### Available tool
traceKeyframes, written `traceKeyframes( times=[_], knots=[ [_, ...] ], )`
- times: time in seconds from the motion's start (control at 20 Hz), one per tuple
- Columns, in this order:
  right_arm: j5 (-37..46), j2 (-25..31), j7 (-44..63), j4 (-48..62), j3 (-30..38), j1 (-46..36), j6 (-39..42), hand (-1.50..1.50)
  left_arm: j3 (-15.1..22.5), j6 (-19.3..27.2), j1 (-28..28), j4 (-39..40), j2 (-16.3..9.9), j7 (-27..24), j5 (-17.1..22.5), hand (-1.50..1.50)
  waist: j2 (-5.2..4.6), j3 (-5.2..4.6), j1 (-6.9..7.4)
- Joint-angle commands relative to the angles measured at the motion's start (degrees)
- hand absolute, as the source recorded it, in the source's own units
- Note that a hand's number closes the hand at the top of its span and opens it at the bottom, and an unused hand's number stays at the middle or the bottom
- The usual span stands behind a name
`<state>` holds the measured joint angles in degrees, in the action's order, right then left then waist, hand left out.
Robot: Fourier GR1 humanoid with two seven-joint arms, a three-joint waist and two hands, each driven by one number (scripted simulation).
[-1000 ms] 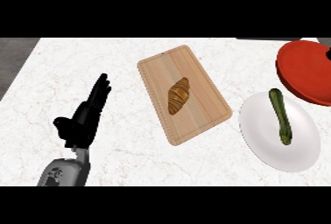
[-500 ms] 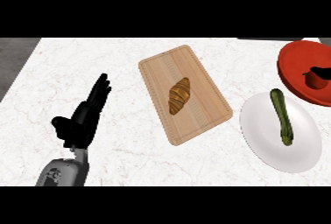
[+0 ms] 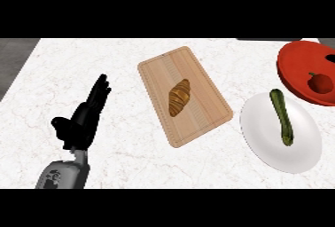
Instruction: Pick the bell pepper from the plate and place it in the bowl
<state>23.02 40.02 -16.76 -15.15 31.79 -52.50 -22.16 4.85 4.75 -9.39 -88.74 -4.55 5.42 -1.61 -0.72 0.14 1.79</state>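
A red bell pepper (image 3: 320,82) with a green stem lies inside the red bowl (image 3: 294,57) at the far right. The white plate (image 3: 271,139) sits just in front of the bowl and carries only a long green vegetable (image 3: 282,116). My left hand (image 3: 82,119) rests open on the left of the counter, fingers straight and pointing away, far from the plate and the bowl. My right hand shows only as a dark bit at the right edge, over the bowl.
A wooden cutting board (image 3: 200,75) with a croissant (image 3: 178,97) on it lies between my left hand and the plate. The white marble counter ends at a dark edge on the far left.
The red bell pepper has appeared inside the bowl, where it did not show one second ago. The left hand, the plate and the board have stayed in place.
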Motion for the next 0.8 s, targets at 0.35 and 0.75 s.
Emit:
traceKeyframes(
  times=[0.35, 0.75],
  knots=[
    [-10.89, 3.34, -1.62, -2.75, 6.39, 4.59, 12.50, -1.50, -0.16, 1.39, -1.00, 0.67, 1.74, 1.76, -0.82, 0.00, 0.58, -0.09, -1.37],
    [-16.30, 1.70, -4.54, -10.06, 5.48, 14.43, 21.04, -1.50, -1.08, 0.17, 1.94, 1.36, 0.69, -2.76, -1.69, 0.00, 0.70, -0.14, -1.69]
  ],
)
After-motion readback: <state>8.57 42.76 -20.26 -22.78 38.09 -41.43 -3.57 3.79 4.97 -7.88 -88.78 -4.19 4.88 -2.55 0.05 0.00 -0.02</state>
